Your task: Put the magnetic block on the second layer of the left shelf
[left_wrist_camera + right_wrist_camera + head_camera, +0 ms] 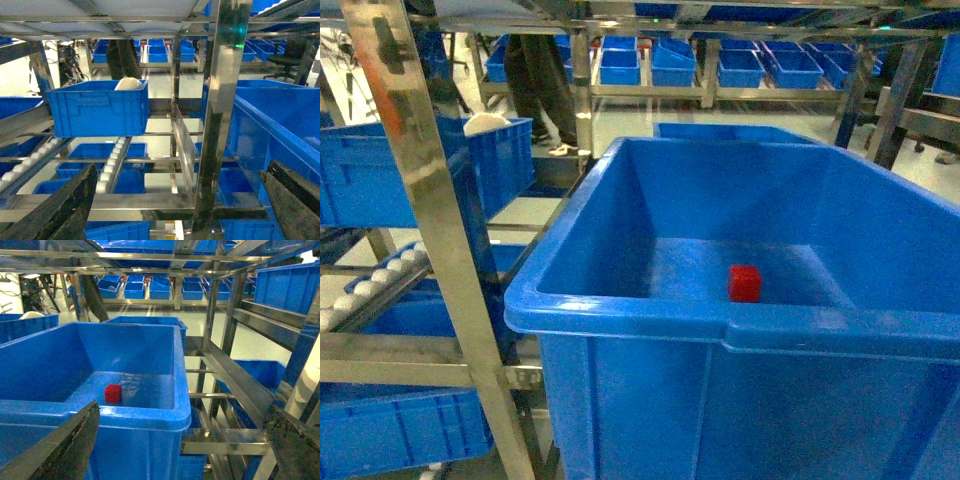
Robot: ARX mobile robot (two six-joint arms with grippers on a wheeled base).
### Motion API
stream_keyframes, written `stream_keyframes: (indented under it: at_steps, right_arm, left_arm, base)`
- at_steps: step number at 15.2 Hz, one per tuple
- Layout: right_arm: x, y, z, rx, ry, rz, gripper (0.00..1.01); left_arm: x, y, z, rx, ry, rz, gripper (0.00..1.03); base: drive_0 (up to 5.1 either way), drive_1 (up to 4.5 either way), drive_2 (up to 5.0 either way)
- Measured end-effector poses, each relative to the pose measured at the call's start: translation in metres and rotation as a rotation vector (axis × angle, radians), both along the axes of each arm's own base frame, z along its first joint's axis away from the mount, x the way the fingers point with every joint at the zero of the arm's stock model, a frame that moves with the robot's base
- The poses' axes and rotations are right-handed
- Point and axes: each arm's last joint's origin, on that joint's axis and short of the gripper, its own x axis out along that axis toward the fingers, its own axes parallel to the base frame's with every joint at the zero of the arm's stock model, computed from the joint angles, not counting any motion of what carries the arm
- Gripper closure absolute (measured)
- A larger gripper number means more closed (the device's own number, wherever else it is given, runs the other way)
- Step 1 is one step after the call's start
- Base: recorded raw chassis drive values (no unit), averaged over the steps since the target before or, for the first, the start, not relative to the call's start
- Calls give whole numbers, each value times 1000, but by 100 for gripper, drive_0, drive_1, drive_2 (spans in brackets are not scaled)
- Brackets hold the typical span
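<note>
Lying on the floor of the big blue bin [620,180], the red magnetic block [744,283] is not shelved; both my hands gape, holding nothing

You're looking into a warehouse aisle lined with stainless steel racking [440,230]. White roller tracks [112,162] run along the shelf levels on your left, with blue plastic crates [95,107] sitting on and under them. Across the pale, glossy floor [200,327] stands another rack, and a row of blue bins [675,65] fills it. A person in dark trousers [535,75] stands by that far rack. Overhead light reflects off the floor and the metal posts.
</note>
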Motion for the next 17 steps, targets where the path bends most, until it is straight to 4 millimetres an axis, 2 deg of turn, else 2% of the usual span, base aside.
stream_keyframes:
  at_steps: [17]
  right_arm:
    - [0,0,0,0,0,0,3]
  left_arm:
    - [0,0,0,0,0,0,5]
  base:
    - [0,0,0]
